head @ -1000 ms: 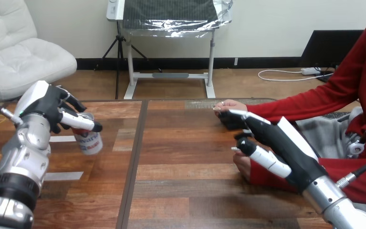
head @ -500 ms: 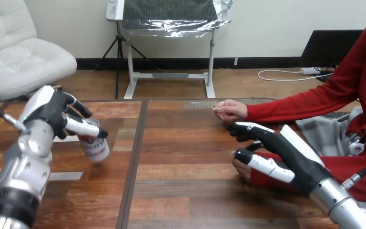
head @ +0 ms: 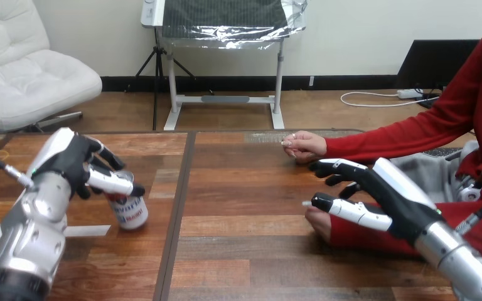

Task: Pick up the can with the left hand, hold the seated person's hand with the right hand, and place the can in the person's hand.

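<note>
- The left hand (head: 75, 164) grips the white printed metal can (head: 130, 212) in curled fingers, just left of the wooden table's dark seam (head: 177, 213).
- Right of the seam, past bare wood, the right hand (head: 386, 197) spreads loose fingers over the person's nearer hand (head: 318, 221).

Can (head: 130, 211): white w/ red & blue print, nearly upright, top tucked in left hand (head: 69, 158) fingers. Person's near hand (head: 318, 221) just under right hand (head: 390, 195) thumb; far hand (head: 304, 145) just past its fingertips.
</note>
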### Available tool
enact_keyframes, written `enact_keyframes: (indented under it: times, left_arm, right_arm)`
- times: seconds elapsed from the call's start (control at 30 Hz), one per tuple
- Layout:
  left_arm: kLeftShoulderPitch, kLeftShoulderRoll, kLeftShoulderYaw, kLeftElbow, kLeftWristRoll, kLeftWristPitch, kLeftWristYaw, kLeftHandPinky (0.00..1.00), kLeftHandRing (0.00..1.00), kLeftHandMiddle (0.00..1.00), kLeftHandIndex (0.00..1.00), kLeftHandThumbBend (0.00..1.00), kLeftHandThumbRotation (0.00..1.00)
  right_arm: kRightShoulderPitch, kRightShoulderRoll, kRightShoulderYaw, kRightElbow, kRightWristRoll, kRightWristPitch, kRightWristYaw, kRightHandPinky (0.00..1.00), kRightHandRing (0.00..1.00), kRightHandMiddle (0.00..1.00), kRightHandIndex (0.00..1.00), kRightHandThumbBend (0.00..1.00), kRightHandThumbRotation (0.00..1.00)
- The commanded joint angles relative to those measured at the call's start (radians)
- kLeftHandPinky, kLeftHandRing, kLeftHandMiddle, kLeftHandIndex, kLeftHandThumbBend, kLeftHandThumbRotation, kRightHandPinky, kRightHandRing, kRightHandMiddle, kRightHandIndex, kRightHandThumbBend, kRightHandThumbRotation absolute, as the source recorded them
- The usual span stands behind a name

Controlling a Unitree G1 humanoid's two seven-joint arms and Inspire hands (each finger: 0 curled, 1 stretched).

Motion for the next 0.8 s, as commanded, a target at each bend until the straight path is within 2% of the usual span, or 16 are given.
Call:
enact_keyframes:
  times: [0.0, 0.2, 0.4, 0.77]
  left_arm:
    - [-0.077, 0.077, 0.077, -0.344, 0.006, 0.012, -0.025, 0.28, 0.34, 0.42, 0.45, 0.76, 0.00]
    - [-0.072, 0.073, 0.082, -0.377, 0.008, 0.045, -0.041, 0.28, 0.34, 0.42, 0.45, 0.75, 0.00]
    - [-0.066, 0.073, 0.087, -0.391, 0.003, 0.045, -0.048, 0.28, 0.34, 0.42, 0.45, 0.75, 0.00]
    - [-0.058, 0.069, 0.092, -0.406, 0.004, 0.047, -0.055, 0.29, 0.34, 0.43, 0.45, 0.75, 0.00]
  right_arm:
    - [-0.262, -0.094, 0.051, 0.107, -0.084, -0.030, -0.082, 0.67, 0.80, 0.83, 0.84, 0.89, 0.86]
    - [-0.292, -0.104, 0.061, 0.148, -0.101, -0.029, -0.083, 0.68, 0.81, 0.84, 0.85, 0.93, 0.78]
    - [-0.321, -0.115, 0.072, 0.187, -0.106, -0.035, -0.078, 0.68, 0.81, 0.84, 0.85, 0.98, 0.71]
    - [-0.364, -0.131, 0.088, 0.256, -0.101, -0.048, -0.077, 0.70, 0.83, 0.85, 0.85, 1.00, 0.62]
